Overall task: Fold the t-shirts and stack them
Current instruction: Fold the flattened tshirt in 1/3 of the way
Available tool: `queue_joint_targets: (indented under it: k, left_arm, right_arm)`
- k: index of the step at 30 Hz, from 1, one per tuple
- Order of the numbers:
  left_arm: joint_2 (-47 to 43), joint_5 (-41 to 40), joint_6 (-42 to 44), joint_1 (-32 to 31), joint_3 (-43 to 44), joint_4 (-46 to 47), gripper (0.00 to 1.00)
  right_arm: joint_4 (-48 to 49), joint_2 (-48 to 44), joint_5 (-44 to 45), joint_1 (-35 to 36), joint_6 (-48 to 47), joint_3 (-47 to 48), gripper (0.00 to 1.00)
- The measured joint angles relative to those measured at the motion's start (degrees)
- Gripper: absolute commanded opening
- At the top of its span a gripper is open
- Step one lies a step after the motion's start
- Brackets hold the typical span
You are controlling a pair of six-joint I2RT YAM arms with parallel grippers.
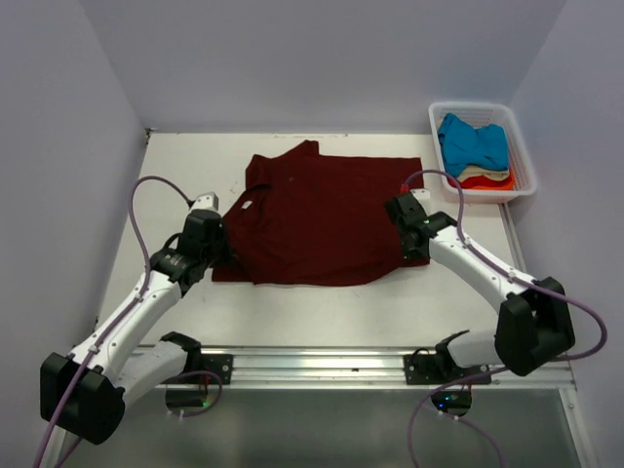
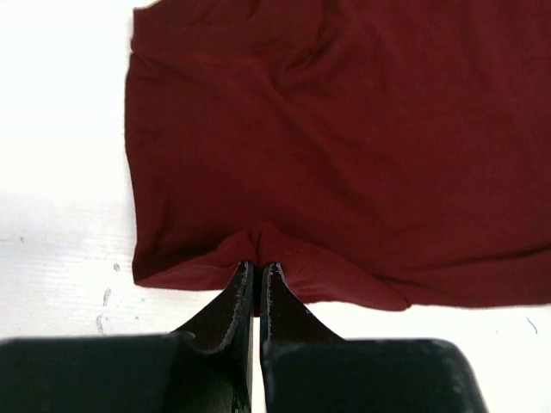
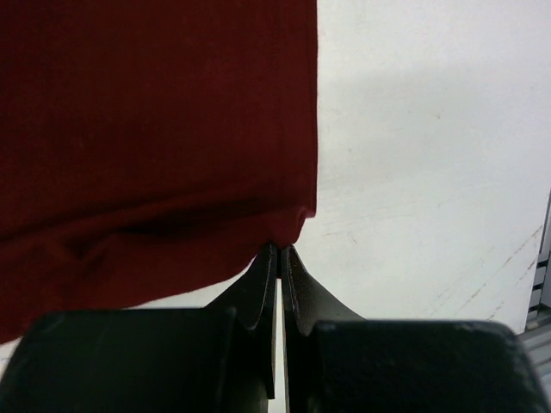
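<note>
A dark maroon t-shirt (image 1: 317, 219) lies spread across the middle of the white table, collar toward the left. My left gripper (image 1: 222, 255) is shut on its near left edge; in the left wrist view the cloth (image 2: 344, 129) bunches into a pinch at the gripper (image 2: 257, 265). My right gripper (image 1: 417, 255) is shut on the near right corner, and the right wrist view shows the maroon cloth (image 3: 155, 120) puckered at the gripper (image 3: 281, 248). More t-shirts, bright blue (image 1: 473, 143) over cream and orange-red (image 1: 487, 180), lie piled in a basket.
A white slatted plastic basket (image 1: 527, 156) stands at the back right corner of the table. Grey walls close in the left, back and right. A metal rail (image 1: 322, 366) with the arm bases runs along the near edge.
</note>
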Motion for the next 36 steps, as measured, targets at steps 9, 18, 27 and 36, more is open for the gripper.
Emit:
queue_joint_targets:
  k: [9, 18, 27, 36]
  left_arm:
    - [3.08, -6.91, 1.55, 0.0, 1.11, 4.79, 0.0]
    - [8.48, -9.09, 2.75, 1.49, 1.09, 9.49, 0.0]
    - [11.28, -10.1, 3.17, 1.57, 1.29, 11.91, 0.0]
    - [14.34, -10.36, 5.16, 1.57, 5.27, 13.64, 0.0]
  right_arm:
    - [2.23, 8.46, 3.04, -1.46, 3.34, 0.0, 0.0]
    - [5.33, 12.37, 3.98, -7.17, 4.63, 0.07, 0.0]
    - [7.26, 15.17, 4.2, -8.52, 4.7, 1.79, 0.0]
    - [8.04, 18.73, 4.24, -8.74, 3.63, 8.59, 0.0]
